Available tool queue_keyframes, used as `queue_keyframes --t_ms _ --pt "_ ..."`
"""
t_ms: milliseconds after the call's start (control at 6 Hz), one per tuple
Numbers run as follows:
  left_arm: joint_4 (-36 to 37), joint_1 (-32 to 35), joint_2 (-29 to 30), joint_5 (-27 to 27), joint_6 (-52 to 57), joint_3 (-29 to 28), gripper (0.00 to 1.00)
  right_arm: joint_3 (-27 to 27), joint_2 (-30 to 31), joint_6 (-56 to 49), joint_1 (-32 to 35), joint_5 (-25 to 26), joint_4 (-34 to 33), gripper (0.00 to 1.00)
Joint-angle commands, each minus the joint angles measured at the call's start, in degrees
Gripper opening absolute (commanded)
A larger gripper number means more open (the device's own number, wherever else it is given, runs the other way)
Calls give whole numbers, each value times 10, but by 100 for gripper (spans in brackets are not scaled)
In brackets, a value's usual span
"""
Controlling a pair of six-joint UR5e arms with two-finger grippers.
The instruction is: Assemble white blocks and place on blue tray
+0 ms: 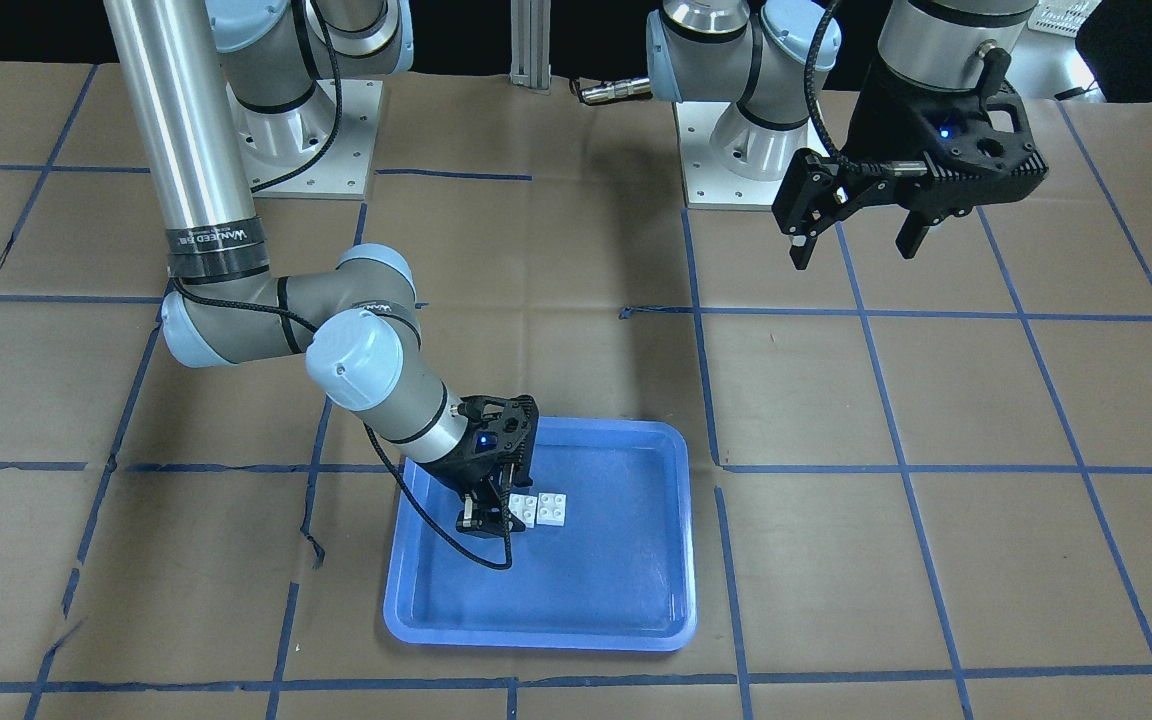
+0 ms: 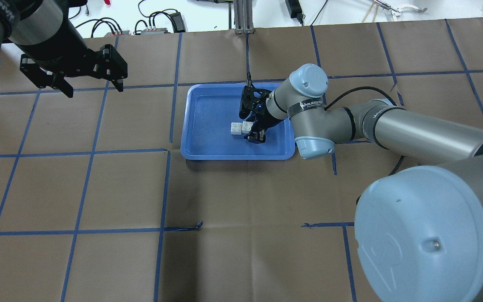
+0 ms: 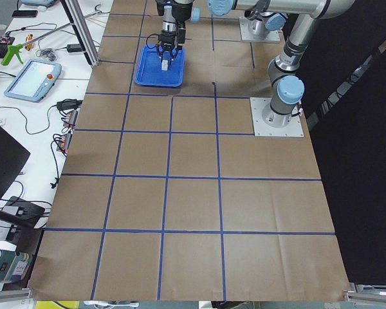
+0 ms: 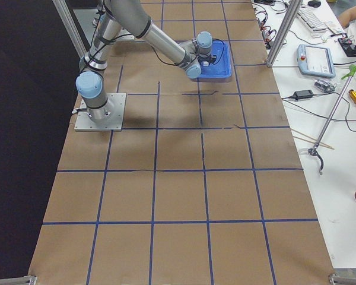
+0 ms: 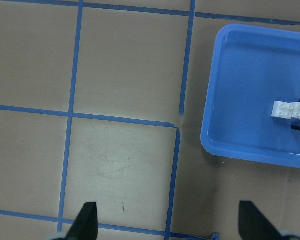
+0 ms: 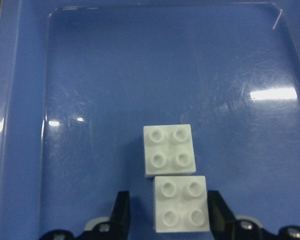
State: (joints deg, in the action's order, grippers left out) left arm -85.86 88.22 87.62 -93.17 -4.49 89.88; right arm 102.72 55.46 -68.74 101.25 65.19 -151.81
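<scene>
Two white blocks (image 6: 169, 150) (image 6: 181, 203) lie side by side on the floor of the blue tray (image 1: 626, 600), touching, slightly offset, studs up, not stacked. They also show in the front view (image 1: 552, 508) and the overhead view (image 2: 236, 128). My right gripper (image 6: 168, 206) is low in the tray, open, its fingers (image 6: 121, 212) straddling the nearer block with a gap on one side. It shows in the overhead view (image 2: 252, 131) too. My left gripper (image 2: 92, 89) is open and empty, high above the table, away from the tray (image 5: 230, 100).
The table is covered in brown paper with a blue tape grid (image 2: 166, 188). The tray's raised rim (image 2: 237, 157) surrounds the blocks and my right gripper. The arm bases (image 1: 736, 150) stand at the table's robot side. Benches with tools lie beyond the table edges.
</scene>
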Motion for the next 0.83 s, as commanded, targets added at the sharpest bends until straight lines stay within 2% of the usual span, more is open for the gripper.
queue_keyframes --t_ms 0,167,333,500,667 --pt "-1 -1 -3 -1 0 4 99 -1 1 2 0 -1 0 94" --pt "-1 -1 -3 -1 0 5 99 -2 5 2 -1 7 3 100" --pt "-1 -1 -3 -1 0 6 99 -3 16 2 -2 14 16 100" --pt "-1 -1 -3 -1 0 7 99 -11 45 2 -2 37 89 100" --pt "-1 -1 -3 -1 0 7 99 -12 89 2 -9 39 163 100"
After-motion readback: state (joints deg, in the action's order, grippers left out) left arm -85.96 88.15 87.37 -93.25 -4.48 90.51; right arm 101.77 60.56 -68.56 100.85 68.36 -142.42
